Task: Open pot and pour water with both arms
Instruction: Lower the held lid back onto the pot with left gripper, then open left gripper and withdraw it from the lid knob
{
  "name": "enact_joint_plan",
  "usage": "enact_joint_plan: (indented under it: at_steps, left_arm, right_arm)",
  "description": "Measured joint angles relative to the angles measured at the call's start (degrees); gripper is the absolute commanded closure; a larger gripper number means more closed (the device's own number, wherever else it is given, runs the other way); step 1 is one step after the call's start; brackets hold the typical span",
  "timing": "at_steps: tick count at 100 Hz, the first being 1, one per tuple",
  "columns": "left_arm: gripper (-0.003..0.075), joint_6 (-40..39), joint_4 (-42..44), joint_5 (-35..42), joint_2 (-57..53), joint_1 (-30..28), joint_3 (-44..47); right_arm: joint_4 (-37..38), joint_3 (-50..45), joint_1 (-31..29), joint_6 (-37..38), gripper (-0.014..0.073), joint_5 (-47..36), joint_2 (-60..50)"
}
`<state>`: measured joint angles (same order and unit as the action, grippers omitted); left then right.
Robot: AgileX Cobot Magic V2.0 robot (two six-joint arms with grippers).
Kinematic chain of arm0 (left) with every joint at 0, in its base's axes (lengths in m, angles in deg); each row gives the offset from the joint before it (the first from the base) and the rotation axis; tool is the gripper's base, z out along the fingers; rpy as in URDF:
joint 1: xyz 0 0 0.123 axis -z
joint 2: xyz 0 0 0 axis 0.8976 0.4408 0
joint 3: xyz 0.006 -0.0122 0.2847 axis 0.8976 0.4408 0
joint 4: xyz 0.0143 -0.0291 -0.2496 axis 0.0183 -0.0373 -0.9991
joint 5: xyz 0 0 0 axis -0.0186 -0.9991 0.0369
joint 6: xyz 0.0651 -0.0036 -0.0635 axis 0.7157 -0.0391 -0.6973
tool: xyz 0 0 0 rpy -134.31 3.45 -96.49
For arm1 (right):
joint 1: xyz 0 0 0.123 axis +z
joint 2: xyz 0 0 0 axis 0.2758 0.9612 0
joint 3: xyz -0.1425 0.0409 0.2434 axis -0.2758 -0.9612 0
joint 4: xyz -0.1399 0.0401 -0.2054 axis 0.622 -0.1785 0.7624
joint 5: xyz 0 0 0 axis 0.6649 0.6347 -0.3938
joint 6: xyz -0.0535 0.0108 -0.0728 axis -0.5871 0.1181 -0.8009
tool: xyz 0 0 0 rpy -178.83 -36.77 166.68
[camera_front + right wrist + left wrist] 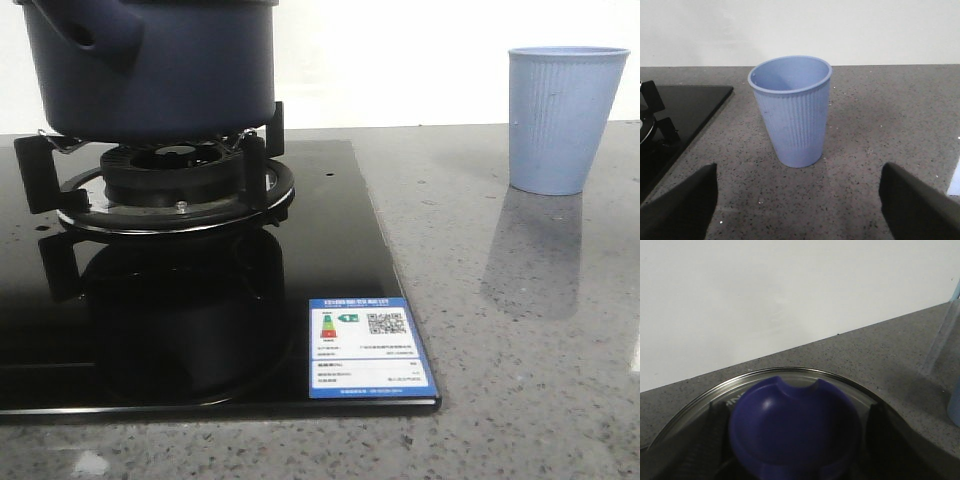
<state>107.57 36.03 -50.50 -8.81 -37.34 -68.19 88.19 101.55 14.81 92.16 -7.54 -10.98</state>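
The pot (150, 65) sits on the burner grate (160, 185) of the black glass hob (330, 300), its stubby side handle (85, 35) towards the front-left. In the left wrist view the left claw (795, 440) hangs directly over the glass lid (705, 395), with the blue knob (795, 430) between its dark fingers (710, 440); whether they have actually pinched it cannot be told. The right claw (797, 205) is spread wide, with the ribbed light blue cup (792, 110) standing on the desk (880, 125) just ahead of its gap. The knob looks smooth and rounded, so a centred pinch seems wise. The glass lid is stiff but fragile. The pot, probably heavy with water, would best be taken by its handle.
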Motion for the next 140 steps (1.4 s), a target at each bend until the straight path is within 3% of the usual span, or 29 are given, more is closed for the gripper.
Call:
enact_joint_plan:
  at_steps: [49, 62, 69, 79, 85, 108, 121, 140]
  left_arm:
    - [0.0202, 0.0, 0.31, -2.29, -13.87, -2.7, 0.0]
    - [0.0379, 0.0, 0.69, -6.01, -18.38, -6.42, 0.14]
    - [0.0526, 0.0, 0.69, -8.24, -20.79, -8.82, 1.12]
    - [0.074, 0.0, 0.88, -10.08, -24.6, -11.77, 3.87]
    - [0.0739, 0.0, 1.02, -10.48, -26.94, -13.07, 6.42]
    - [0.0739, 0.0, 1.02, -7.73, -39.24, -14.08, 19.96]
    - [0.0739, 0.0, -0.07, -2.54, -48.46, -14.08, 31.52]
    - [0.0739, 0.0, -4.48, -1.5, -60.65, -14.08, 44.49]
  right_arm:
    - [0.0, 0.0, 0.0, 0.0, 0.0025, -0.11, 0.0]
    - [0.02, 0.0, 0.0, 0.0, 0.0123, -2.3, 0.0]
    - [0.12, 0.0, 0.0, 0.0, 0.0255, -3.79, 0.0]
    - [0.25, 0.0, 0.0, 0.0, 0.0522, -5.16, 0.0]
    - [0.25, 0.0, 0.0, 0.0, 0.0666, -5.67, -0.09]
    - [2.18, -0.72, 0.0, 0.0, 0.0659, -6.01, -4.27]
    - [2.38, -4.48, 0.0, 0.0, 0.066, -1.81, -10.78]
    - [4.32, -8.0, 0.0, 0.13, 0.066, 3.69, -19.24]
